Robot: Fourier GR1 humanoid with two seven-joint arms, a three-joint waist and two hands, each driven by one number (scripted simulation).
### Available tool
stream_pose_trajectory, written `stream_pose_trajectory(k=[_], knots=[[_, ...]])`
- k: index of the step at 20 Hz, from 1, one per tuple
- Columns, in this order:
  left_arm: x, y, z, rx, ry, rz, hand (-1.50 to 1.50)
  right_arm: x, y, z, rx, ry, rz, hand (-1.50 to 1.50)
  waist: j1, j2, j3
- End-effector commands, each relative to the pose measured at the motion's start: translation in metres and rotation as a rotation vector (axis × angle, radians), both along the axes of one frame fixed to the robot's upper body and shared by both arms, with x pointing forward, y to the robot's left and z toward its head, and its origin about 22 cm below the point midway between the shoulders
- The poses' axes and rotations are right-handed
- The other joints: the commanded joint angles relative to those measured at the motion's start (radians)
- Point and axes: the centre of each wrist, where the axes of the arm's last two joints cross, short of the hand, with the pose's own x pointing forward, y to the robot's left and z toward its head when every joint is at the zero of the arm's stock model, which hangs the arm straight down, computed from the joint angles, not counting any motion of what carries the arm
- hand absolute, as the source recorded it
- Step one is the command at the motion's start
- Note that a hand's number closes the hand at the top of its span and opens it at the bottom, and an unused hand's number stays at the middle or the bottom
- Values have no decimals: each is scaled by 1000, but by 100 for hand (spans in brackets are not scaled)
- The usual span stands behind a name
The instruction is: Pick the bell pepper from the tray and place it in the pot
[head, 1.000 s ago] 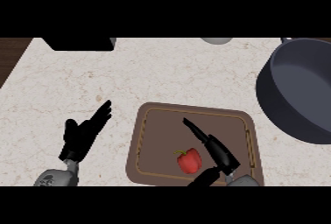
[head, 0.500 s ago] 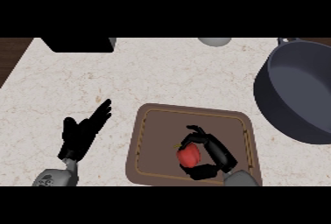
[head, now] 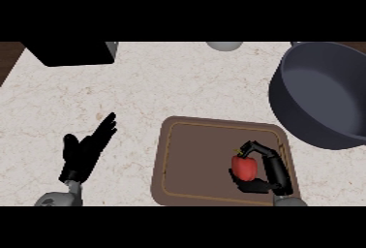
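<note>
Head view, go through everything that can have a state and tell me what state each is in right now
bell pepper: red, upright on the tray, gripped by the right hand.
right hand: shut on the bell pepper, fingers curled round it.
left hand: open, fingers straight, resting over the counter, holding nothing.
tray: flat on the counter, carrying only the pepper.
pot: upright, open, nothing inside.
</note>
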Motion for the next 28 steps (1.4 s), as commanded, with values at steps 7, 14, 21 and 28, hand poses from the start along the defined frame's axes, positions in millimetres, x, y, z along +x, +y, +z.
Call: stream_pose_trajectory(k=[7, 14, 21, 28], knots=[[-12, 1, -8, 3, 0, 17, 0, -121, -218, 22, -64, 38, -815, 150, -20, 27, 10], [-3, -12, 10, -8, 6, -60, 0, -166, -264, 56, -209, 61, -940, 150, 58, 32, 9], [20, -18, 12, 5, -17, -53, 0, -144, -251, 108, -419, 21, -978, 150, 58, 34, 7], [0, -11, 1, 11, 5, -80, 0, -83, -235, 193, -512, 54, -1000, 150, 73, 35, 7]])
